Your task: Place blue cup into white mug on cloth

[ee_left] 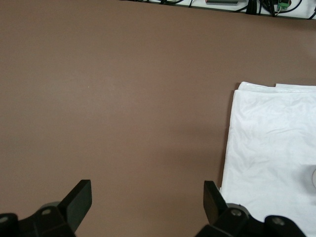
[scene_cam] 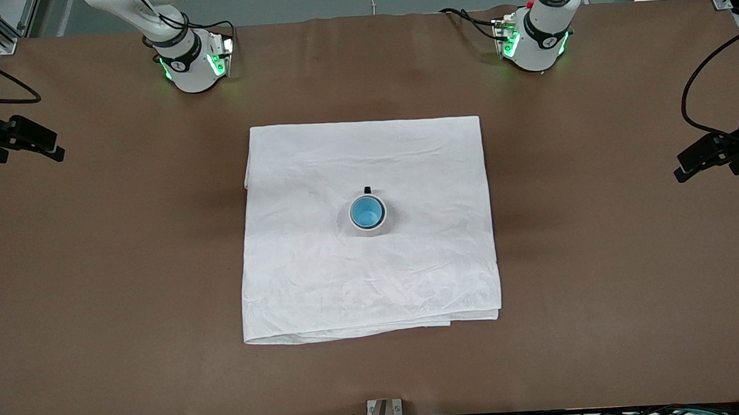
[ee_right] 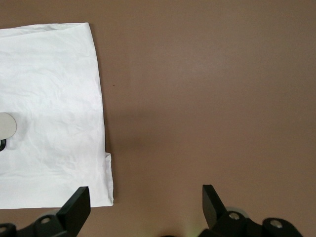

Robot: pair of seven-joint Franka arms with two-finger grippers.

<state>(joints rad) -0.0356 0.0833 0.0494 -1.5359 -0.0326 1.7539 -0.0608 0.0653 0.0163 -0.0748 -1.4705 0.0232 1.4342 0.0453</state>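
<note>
The blue cup [scene_cam: 366, 212] sits nested inside the white mug [scene_cam: 370, 227] near the middle of the cloth [scene_cam: 323, 279], so the job looks finished; the left claw [ee_left: 148, 202] and right claw [ee_right: 146, 205] hang wide and empty over bare table [scene_cam: 95, 279] beside the cloth, apparently parked clear.

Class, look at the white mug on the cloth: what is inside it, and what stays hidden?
The blue cup sits upright inside the white mug, its open mouth showing. The mug's inner walls and bottom are covered. The cloth lies under the mug.
</note>
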